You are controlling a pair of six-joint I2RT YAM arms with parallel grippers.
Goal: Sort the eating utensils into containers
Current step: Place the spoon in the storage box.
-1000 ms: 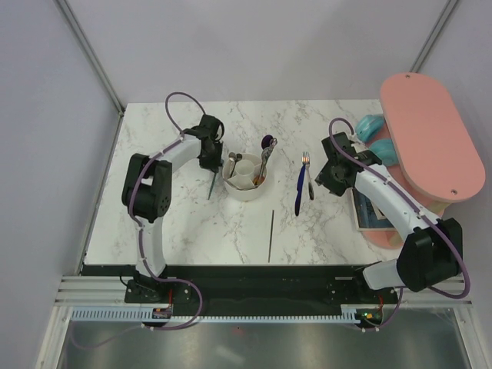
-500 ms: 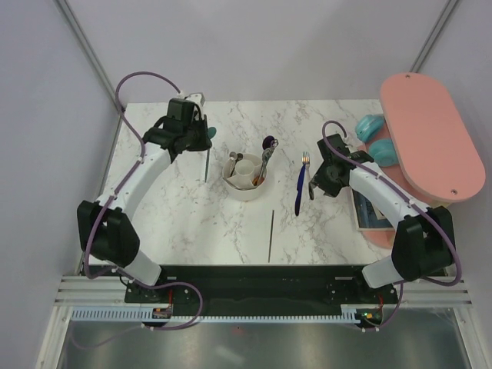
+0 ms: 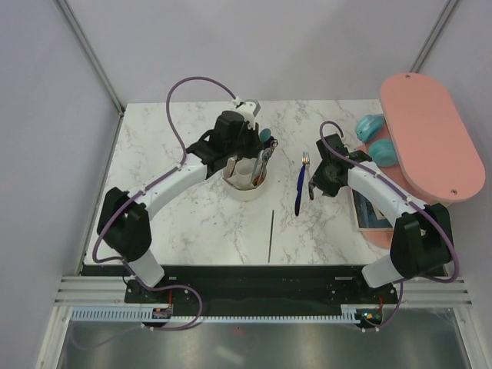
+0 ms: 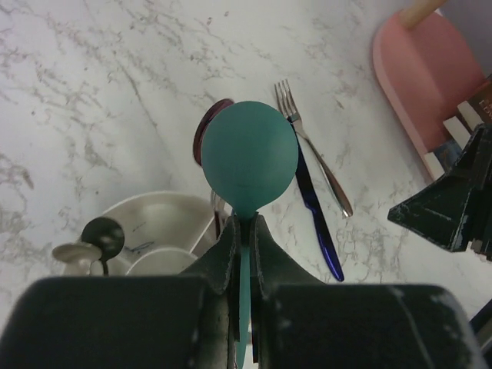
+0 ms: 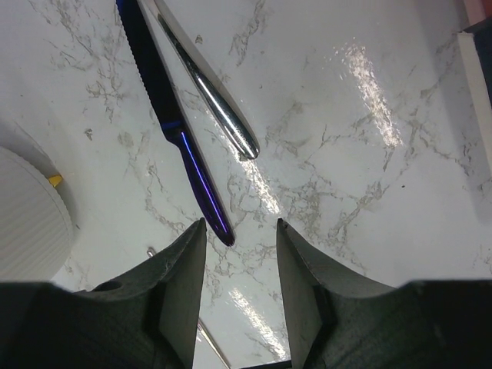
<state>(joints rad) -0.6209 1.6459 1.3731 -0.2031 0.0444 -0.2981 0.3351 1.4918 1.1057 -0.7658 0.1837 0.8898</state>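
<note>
1. Teal spoon (image 4: 250, 157) sits in the left gripper (image 4: 244, 227), which is closed tight on its handle. The bowl of the spoon points forward, away from the wrist.
2. Just under this gripper stands the white holder (image 3: 246, 193). The spoon hangs over its far rim, so I judge that the handle only has to tip down into a section.
3. The right gripper (image 5: 240, 280) is partly open and holds nothing.
4. The blue-handled knife (image 5: 192, 169) lies on the table (image 3: 192, 215) just ahead of this gap. Its long axis runs away from the gripper, a little to the left. The silver fork (image 5: 219, 115) lies close beside it.
5. The right arm is nearer to both and reaches low over the table. The left arm is arched over the holder.
</note>
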